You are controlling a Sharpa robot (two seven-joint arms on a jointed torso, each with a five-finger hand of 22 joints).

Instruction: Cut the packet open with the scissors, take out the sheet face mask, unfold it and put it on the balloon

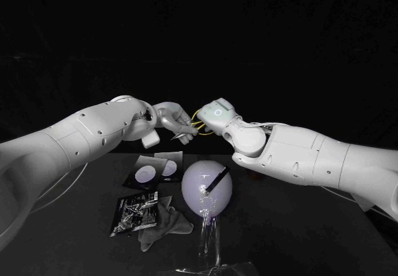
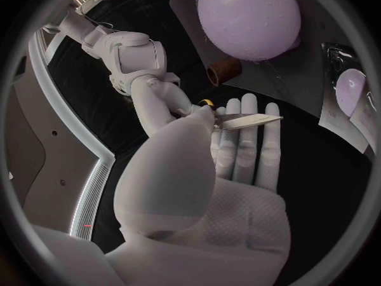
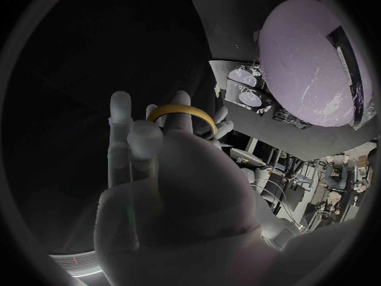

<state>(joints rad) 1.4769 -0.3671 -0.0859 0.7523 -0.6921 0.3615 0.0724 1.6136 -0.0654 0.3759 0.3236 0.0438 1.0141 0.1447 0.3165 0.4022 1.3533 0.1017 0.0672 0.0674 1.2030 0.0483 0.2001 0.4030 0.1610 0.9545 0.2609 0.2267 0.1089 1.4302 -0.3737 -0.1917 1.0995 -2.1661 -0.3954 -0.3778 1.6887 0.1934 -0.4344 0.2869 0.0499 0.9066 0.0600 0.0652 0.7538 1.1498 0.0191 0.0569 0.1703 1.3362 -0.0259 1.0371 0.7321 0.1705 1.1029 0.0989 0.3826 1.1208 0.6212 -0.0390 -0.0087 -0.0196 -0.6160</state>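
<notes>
While both hands meet in the air well above the table [image 1: 298, 230], the scissors [image 1: 195, 127] span the gap between them. The left hand [image 1: 170, 118] pinches the blades [image 2: 247, 121] between thumb and flat fingers. The right hand [image 1: 219, 112] has its fingers in the yellow handle loop [image 3: 181, 111], so each hand grips one end. The scissors' long axis runs hand to hand, blades toward the left.

A dark packet [image 1: 134, 211] lies flat on the table on the robot's left of the balloon [image 1: 207, 190], below the left arm and nearer to it. Judgement: the left hand is better placed to fetch the packet, and the right hand to cut.
</notes>
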